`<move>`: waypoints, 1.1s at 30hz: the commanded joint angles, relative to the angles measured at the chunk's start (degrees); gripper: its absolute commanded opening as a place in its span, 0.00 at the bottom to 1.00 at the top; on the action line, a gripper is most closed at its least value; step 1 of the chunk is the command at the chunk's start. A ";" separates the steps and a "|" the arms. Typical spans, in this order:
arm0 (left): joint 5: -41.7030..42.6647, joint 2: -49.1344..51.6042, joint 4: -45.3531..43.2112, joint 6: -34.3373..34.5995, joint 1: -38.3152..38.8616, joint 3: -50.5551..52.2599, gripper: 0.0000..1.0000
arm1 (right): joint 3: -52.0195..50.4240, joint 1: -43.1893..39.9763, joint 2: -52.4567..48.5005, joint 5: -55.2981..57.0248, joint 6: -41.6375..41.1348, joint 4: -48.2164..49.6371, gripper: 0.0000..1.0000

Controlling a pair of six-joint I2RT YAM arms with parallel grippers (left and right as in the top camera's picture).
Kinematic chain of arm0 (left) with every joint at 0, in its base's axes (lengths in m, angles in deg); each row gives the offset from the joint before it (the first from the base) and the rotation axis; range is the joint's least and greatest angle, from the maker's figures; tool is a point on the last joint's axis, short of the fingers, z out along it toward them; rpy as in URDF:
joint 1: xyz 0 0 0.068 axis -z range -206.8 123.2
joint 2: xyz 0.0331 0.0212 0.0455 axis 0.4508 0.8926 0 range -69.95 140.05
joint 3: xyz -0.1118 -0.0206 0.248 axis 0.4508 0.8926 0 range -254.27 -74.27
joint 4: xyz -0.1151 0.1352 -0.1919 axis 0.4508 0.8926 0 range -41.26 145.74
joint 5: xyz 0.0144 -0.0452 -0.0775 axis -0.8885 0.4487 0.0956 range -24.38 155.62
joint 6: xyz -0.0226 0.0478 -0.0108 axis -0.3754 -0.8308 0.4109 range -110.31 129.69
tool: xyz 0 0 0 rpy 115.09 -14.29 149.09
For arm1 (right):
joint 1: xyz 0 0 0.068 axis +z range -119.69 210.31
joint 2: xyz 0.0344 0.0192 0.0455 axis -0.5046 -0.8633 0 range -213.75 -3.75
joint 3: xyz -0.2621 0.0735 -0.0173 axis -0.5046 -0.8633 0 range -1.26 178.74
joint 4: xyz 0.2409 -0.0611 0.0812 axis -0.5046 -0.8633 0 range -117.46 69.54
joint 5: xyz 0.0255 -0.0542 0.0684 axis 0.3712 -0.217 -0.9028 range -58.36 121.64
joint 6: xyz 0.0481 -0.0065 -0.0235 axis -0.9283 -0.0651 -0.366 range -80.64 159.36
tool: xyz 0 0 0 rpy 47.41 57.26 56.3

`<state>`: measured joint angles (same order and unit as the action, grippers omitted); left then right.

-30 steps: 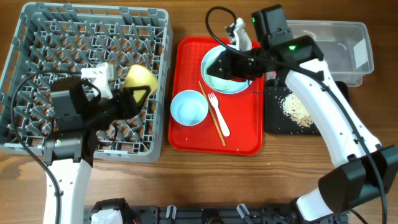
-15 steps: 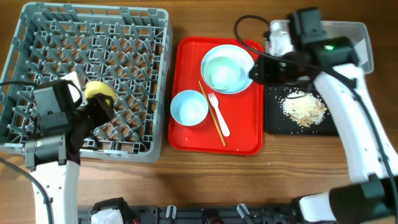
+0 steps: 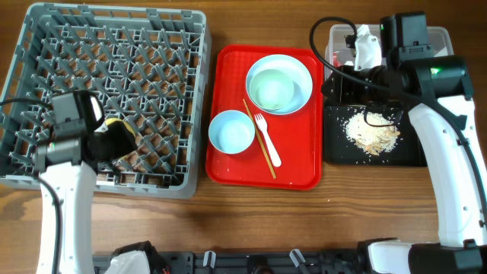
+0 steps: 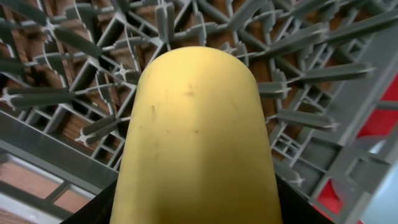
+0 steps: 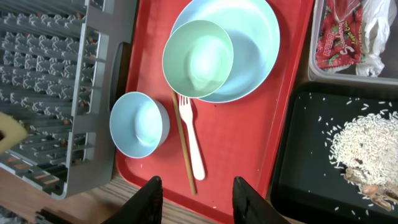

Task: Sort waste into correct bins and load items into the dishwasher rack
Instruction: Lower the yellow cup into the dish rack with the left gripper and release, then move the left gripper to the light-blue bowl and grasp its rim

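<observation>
The dishwasher rack fills the left of the desk. The left tool is down inside it, near its front wall. Apart from what this tool holds, the pegs around it carry nothing.

The red tray lies between the two tools, just right of the rack. It reaches up to the right tool, whose fingers are spread with nothing between them.

The clear tub sits just behind the right tool, and the black tray lies under and in front of it, the two touching or nearly so.

The plate is at the back of the red tray, near the right tool's tips. One mint bowl stands upright on it, off-centre toward the rack. The second bowl, also upright and empty, is on the tray's rack side, farther from the right tool.

The yellow cup is pinched by the left tool, its rounded wall filling the left wrist view above the pegs. Whether it touches them cannot be told.

The fork and the chopsticks lie side by side on the red tray between the second bowl and the right tool, the chopsticks on the bowl's side.

The snack wrapper lies crumpled in the clear tub. The food scraps are heaped in the black tray, with loose grains scattered around them.
</observation>
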<state>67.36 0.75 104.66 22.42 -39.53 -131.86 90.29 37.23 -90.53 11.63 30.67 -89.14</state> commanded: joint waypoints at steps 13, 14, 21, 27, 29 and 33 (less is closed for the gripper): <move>-0.76 11.39 -2.93 -0.28 -0.26 -0.90 1.00 | 0.44 -0.15 0.42 0.94 1.14 -1.46 0.37; -0.74 11.34 -3.23 -0.26 -0.26 -1.03 1.00 | 0.44 -0.15 0.42 0.94 1.22 -1.44 0.38; 6.97 9.09 -2.29 -0.26 -0.17 -7.63 1.00 | 0.44 -0.15 0.42 2.25 1.22 -2.12 0.49; 14.21 4.48 -3.85 -0.31 4.61 -10.21 1.00 | 0.44 -0.17 0.44 7.21 0.96 -3.87 0.49; 13.86 3.50 -4.22 -0.31 7.89 -10.21 1.00 | 0.44 -0.46 0.44 9.57 -0.52 -4.48 0.48; 14.14 3.72 -4.98 -0.15 15.50 -10.19 1.00 | 0.44 -3.15 0.44 12.11 -3.56 -4.85 0.48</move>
<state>79.03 4.64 100.33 22.42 -30.92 -141.12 90.29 36.37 -90.53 19.42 29.71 -93.80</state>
